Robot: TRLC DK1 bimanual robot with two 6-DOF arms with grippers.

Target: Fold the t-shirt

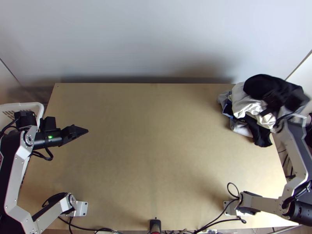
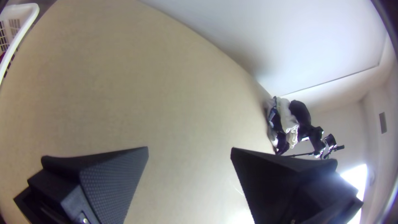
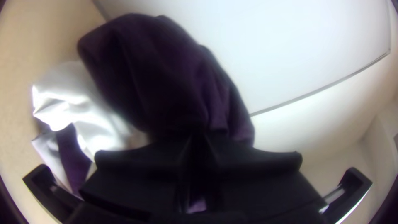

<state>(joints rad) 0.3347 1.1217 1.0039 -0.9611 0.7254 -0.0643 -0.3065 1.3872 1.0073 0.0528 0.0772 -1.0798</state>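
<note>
Bunched dark cloth [image 1: 262, 86] tops the clothes pile at the table's far right corner. My right gripper [image 1: 269, 105] is at this cloth's near side; in the right wrist view, the right gripper [image 3: 199, 139] is shut on a part of the dark cloth [image 3: 153, 74], which bulges out beyond the fingers. Which garment is the t-shirt, I cannot tell. Over the table's left side is my left gripper [image 1: 84, 131], far from the pile. Seen from its wrist, the left gripper [image 2: 190, 150] stands open, with bare table between its fingers.
White and dark garments [image 1: 249, 105] lie crumpled beneath and beside the dark cloth. A white basket [image 1: 33, 105] stands at the table's left edge. Wooden tabletop [image 1: 156, 144] stretches between the arms, with a pale wall [image 1: 156, 39] behind it. Cables lie along the near edge.
</note>
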